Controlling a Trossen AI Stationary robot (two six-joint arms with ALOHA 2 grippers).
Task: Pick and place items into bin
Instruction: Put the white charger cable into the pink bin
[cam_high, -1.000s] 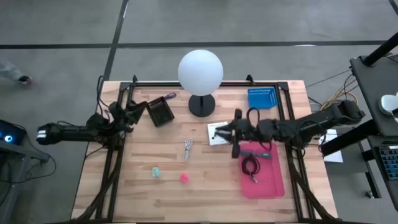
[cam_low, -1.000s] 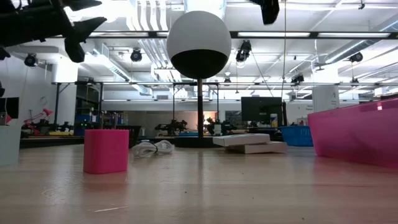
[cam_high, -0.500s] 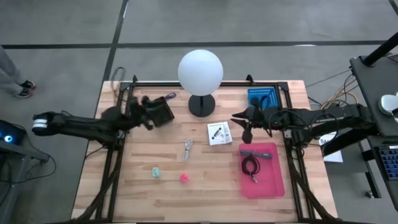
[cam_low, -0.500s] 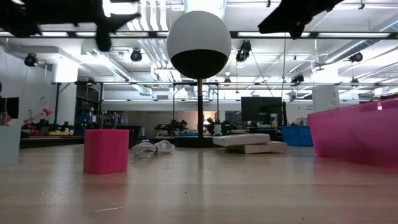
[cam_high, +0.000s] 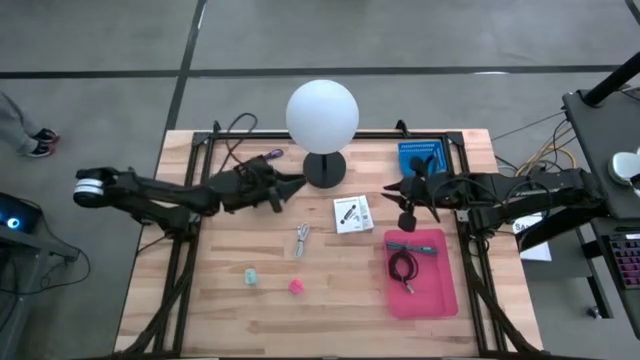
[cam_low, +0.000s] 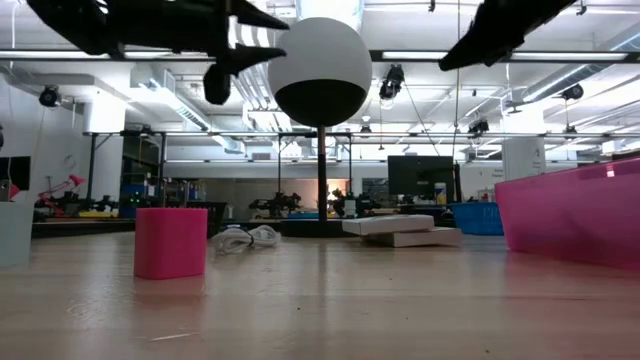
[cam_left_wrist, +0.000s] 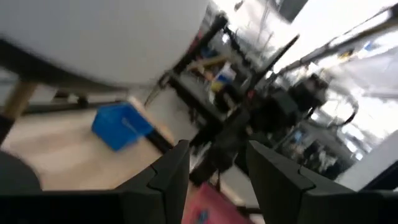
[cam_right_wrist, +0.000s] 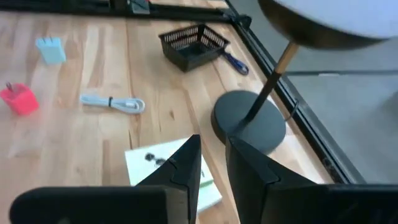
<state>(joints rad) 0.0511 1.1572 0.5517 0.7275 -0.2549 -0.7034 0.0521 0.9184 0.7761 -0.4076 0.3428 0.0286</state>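
Observation:
My left gripper (cam_high: 288, 186) hangs open above the table, just left of the lamp base, touching nothing; its fingers frame the far scene in the left wrist view (cam_left_wrist: 217, 180). My right gripper (cam_high: 404, 198) hovers between the white card (cam_high: 352, 213) and the blue basket, its fingers a little apart and empty (cam_right_wrist: 214, 168). A dark coiled cable (cam_high: 402, 266) and a teal pen (cam_high: 412, 247) lie inside the pink bin (cam_high: 445, 290). A silvery cable (cam_high: 303, 238), a green block (cam_high: 251, 277) and a pink block (cam_high: 296, 286) lie flat on the wood. A purple piece (cam_high: 272, 154) lies near the far edge.
The white globe lamp (cam_high: 322, 115) stands on its black base (cam_high: 324, 168) at the far middle, between both grippers. A black mesh basket (cam_right_wrist: 193, 43) sits under my left arm. A blue basket (cam_high: 420, 155) is at the far right. Bare wood lies along the near edge.
My left gripper has swept from above the black basket toward the right, to the lamp base. My right gripper has moved from above the pink bin toward the far edge and downward, then held there.

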